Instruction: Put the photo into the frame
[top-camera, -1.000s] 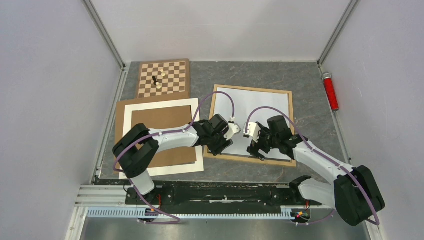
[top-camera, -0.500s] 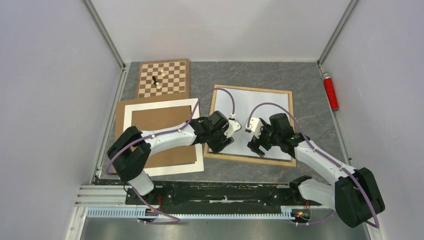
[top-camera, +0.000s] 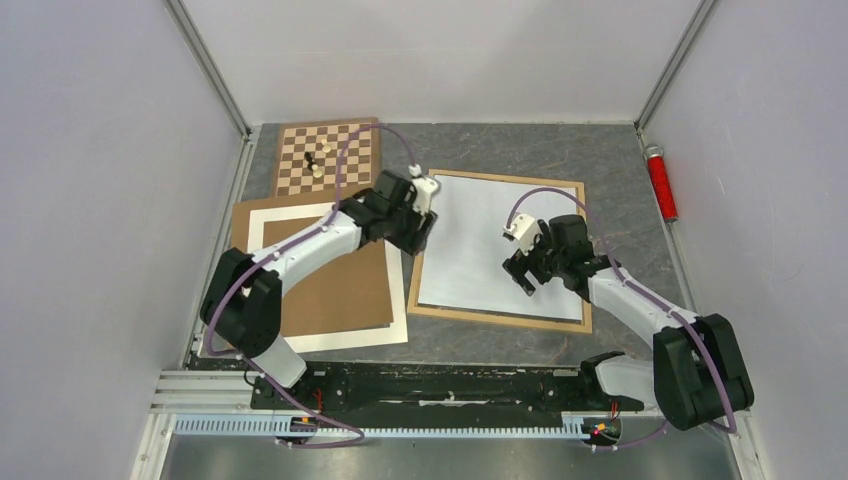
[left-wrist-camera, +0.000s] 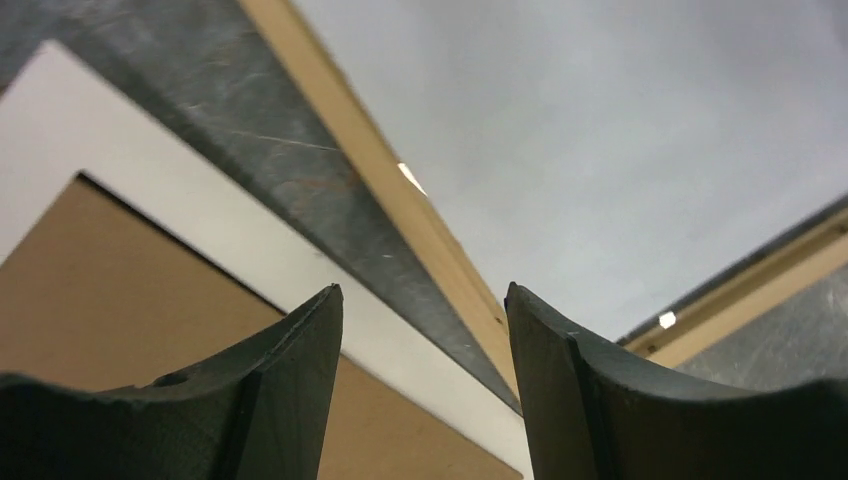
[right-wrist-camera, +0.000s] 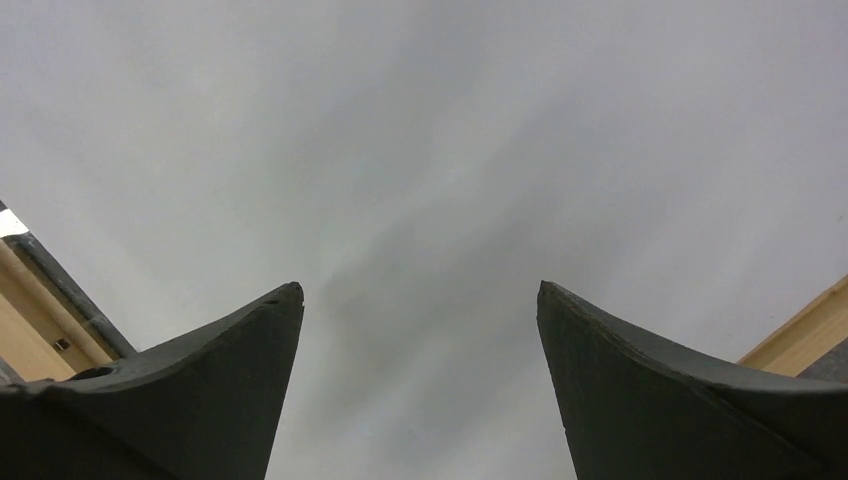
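One grey worktop (top-camera: 500, 150) carries the frame (top-camera: 500, 318), light wood, lying flat with a white sheet (top-camera: 480, 250) filling it. Left of the frame lies a white mat (top-camera: 255, 230) with a brown board (top-camera: 340, 290) on it. Off the frame's far-left corner sits a chessboard (top-camera: 350, 150). The left hand (top-camera: 418, 238) hovers over the frame's left edge, fingers spread, empty. The right hand (top-camera: 522, 278) is over the frame's middle, spread wide, empty. Right of the frame lies a red cylinder (top-camera: 660, 185).

Open tabletop (top-camera: 500, 150) beyond the frame (top-camera: 500, 320), between the chessboard (top-camera: 345, 150) and the red cylinder (top-camera: 661, 185).
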